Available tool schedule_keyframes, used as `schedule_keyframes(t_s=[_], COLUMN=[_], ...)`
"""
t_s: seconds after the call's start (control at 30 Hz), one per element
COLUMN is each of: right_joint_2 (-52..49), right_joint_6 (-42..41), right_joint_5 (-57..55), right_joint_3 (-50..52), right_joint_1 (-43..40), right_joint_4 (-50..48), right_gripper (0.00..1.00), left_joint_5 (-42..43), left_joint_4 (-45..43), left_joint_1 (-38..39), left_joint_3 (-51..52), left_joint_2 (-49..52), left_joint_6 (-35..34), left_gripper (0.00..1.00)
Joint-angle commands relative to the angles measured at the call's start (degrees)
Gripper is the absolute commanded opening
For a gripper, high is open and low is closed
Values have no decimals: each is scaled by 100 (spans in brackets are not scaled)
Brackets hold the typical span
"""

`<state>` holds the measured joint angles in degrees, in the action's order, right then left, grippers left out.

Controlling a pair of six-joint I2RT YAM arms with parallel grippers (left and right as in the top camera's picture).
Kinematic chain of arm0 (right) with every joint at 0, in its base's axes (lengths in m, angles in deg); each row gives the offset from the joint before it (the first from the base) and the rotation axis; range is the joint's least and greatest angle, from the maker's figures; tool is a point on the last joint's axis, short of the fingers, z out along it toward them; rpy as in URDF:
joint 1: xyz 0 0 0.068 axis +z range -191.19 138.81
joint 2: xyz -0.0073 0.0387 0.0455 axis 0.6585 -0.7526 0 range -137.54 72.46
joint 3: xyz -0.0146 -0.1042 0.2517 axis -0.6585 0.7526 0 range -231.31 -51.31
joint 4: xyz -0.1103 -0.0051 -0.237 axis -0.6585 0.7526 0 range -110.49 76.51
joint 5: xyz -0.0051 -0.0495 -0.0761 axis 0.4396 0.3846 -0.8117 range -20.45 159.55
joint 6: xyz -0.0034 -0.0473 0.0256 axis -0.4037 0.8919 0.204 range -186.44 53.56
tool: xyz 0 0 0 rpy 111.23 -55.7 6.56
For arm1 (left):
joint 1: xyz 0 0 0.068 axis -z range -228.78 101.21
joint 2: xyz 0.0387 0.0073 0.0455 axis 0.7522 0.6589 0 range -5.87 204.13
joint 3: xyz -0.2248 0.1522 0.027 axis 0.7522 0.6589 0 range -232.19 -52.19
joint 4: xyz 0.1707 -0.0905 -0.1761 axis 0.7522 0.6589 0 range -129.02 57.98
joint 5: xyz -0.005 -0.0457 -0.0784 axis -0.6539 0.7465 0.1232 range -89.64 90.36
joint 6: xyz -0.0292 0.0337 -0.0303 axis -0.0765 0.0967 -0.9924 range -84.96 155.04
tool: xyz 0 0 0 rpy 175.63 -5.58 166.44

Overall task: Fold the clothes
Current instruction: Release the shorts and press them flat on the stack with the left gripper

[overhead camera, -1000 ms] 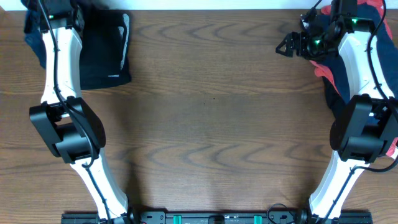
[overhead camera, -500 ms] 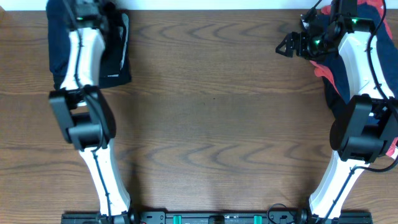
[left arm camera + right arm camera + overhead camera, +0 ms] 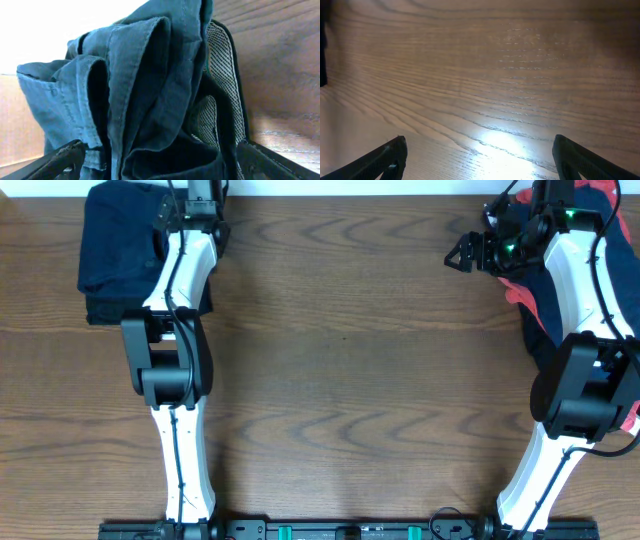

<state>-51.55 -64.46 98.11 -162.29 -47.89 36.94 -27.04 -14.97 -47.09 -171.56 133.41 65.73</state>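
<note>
We find the left gripper (image 3: 160, 150) at the far-left corner of the counter (image 3: 340, 380), its jaws spread wide and not closed on anything. The navy garment (image 3: 150, 85) stands bunched in tall folds right in front of it. Its lower folds fall between the two fingertips (image 3: 67, 156); we cannot tell whether the cloth touches the pads. A pale mesh lining (image 3: 220, 60) shows on the garment's inner side, towards the bare wood. From overhead we see this navy garment as a heap filling that corner, just beside the left arm (image 3: 175, 270). It sits on a black garment (image 3: 105, 312) whose edge peeks out on the near side.

The right gripper (image 3: 462, 252) hangs near the far edge, towards the far-right corner, with its jaws open. In its wrist view we see plain wood between the fingers. The heap of navy and coral-red clothes (image 3: 533, 330) lies in the far-right corner along the right edge, partly under the right arm (image 3: 580, 280). It is beside the gripper, not between its jaws.
</note>
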Motion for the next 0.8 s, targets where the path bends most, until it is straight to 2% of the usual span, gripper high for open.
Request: schedule_keyframes(t_s=[0.0,0.2,0.33,0.5,0.63,0.77], right_joint_2=[131,131,131,131,131,131], right_joint_6=[90,92,94,96,94,90], right_joint_5=[-7,-9,-11,-66,-227,-225], right_joint_3=[-63,-63,-63,-63,-63,-63], right_joint_1=[76,76,76,76,76,76], right_joint_4=[4,-4,-13,-15,-9,-20], right_gripper=[91,91,91,91,92,92], left_joint_5=[-310,-197,914,1694,2271,2337], left_joint_4=[-4,79,59,9,-109,-291], left_joint_1=[0,-81,-367,-1016,-1453,-1635], left_joint_3=[-11,-11,-11,-11,-9,-9], left_joint_2=[-466,-1290,-1593,-1499,-1311,-1086], left_joint_6=[-225,-1119,-1438,-2343,-2371,-2367], left_gripper=[98,98,98,98,98,98])
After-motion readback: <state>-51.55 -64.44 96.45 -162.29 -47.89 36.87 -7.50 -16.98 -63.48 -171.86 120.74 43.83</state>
